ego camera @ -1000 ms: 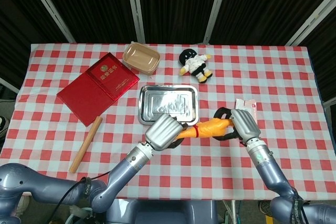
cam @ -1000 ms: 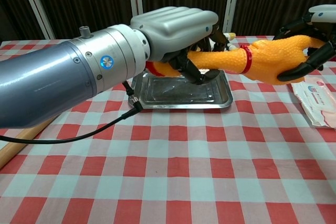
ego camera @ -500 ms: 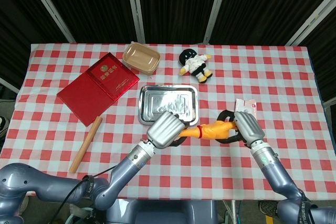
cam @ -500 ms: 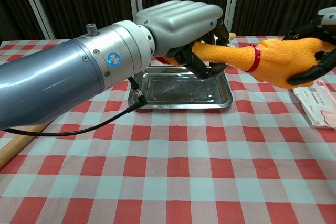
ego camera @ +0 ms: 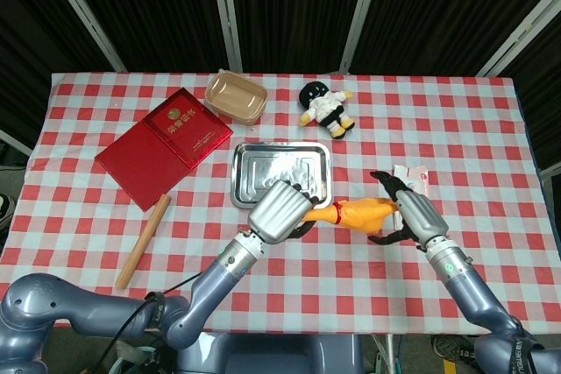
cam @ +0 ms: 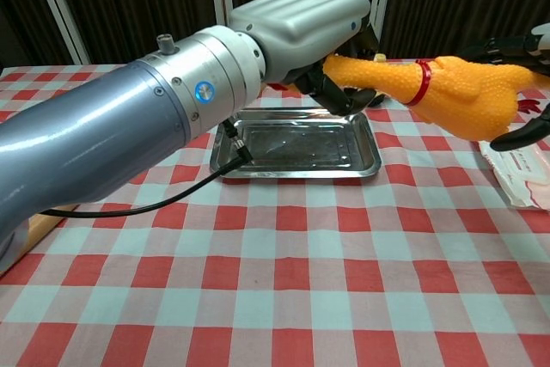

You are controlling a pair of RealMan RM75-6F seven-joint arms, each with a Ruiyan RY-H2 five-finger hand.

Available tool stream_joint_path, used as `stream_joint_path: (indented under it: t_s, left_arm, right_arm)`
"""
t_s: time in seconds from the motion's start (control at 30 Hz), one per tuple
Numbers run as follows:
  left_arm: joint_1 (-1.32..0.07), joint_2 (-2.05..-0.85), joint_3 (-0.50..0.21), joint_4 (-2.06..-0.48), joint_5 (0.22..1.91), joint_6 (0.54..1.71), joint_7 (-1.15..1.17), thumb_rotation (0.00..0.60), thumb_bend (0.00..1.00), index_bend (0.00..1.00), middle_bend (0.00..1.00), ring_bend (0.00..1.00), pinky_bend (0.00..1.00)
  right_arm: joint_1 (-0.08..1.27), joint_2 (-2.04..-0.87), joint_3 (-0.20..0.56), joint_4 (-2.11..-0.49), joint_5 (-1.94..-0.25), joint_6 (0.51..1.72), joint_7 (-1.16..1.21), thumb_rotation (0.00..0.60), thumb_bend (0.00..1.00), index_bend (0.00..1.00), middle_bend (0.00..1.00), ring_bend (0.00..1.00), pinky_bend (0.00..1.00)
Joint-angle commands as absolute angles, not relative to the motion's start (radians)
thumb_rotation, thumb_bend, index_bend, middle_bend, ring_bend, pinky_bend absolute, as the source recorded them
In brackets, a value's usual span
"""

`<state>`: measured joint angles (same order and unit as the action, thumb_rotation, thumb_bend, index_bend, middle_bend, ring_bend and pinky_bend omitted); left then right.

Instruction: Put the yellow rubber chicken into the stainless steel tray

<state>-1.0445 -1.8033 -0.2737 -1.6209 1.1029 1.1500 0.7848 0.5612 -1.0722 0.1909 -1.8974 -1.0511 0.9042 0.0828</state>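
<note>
While the yellow rubber chicken (ego camera: 361, 213) hangs in the air between both hands, the head view shows it lying roughly level, just to the right of and below the stainless steel tray (ego camera: 280, 174) and not yet over it. The left hand (ego camera: 279, 210) closes round the head-and-neck end, at the tray's near right corner, which suggests a handover meant to let the arm nearer the tray finish the placement. The right hand (ego camera: 415, 215) sits at the body end with dark fingers (ego camera: 386, 182) spread; whether they touch the toy cannot be told from above. A red book (ego camera: 164, 144), a wooden rolling pin (ego camera: 144, 240), a brown plastic container (ego camera: 237, 96), a plush doll (ego camera: 326, 109) and a white wipes packet (ego camera: 412, 178) lie on the checked tablecloth (ego camera: 491, 146).

Chest view: the left hand (cam: 305, 27), knuckles up on a long forearm reaching in from the left, grips the neck of the chicken (cam: 438, 92) above the tray's (cam: 371, 157) far right part. The toy's body, past a red neck band, juts rightward beyond the tray edge. At the frame's right edge the right hand (cam: 524, 83) has fingertips (cam: 509, 137) parted wide above and below the body, apparently apart from it, so the hand reads as releasing and holding nothing. The tray appears bare inside.
</note>
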Motion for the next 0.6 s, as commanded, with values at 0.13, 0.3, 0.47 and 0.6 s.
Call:
stream_joint_path:
  t_s: [0.13,0.3,0.47,0.6]
  left_arm:
    - [-1.047,-1.823,-0.278,-1.605,1.094,1.161,0.8,0.6,0.63,0.63,0.69,0.61,0.69]
    - [-1.044,-1.825,-0.275,-1.601,1.09,1.161,0.803,0.6,0.63,0.63,0.69,0.61,0.69]
    - [-1.042,-1.831,-0.279,-1.604,1.084,1.157,0.788,0.6,0.63,0.63,0.69,0.61,0.69]
    - [-1.04,-1.828,-0.281,-1.613,1.076,1.149,0.781,0.6,0.63,0.63,0.69,0.61,0.69]
  right_arm:
    - [0.557,-1.07,0.19,-1.892,-1.055,0.906,0.092,0.6,0.17,0.0,0.04,0.03,0.17]
    - [0.549,-1.068,0.192,-1.888,-1.06,0.917,0.103,0.6,0.17,0.05,0.07,0.07,0.17]
    - [0.546,-1.078,0.199,-1.881,-1.055,0.935,0.106,0.6,0.2,0.44,0.31,0.36,0.38]
    - [0.545,-1.098,0.203,-1.873,-1.045,0.957,0.091,0.6,0.37,0.69,0.48,0.54,0.58]
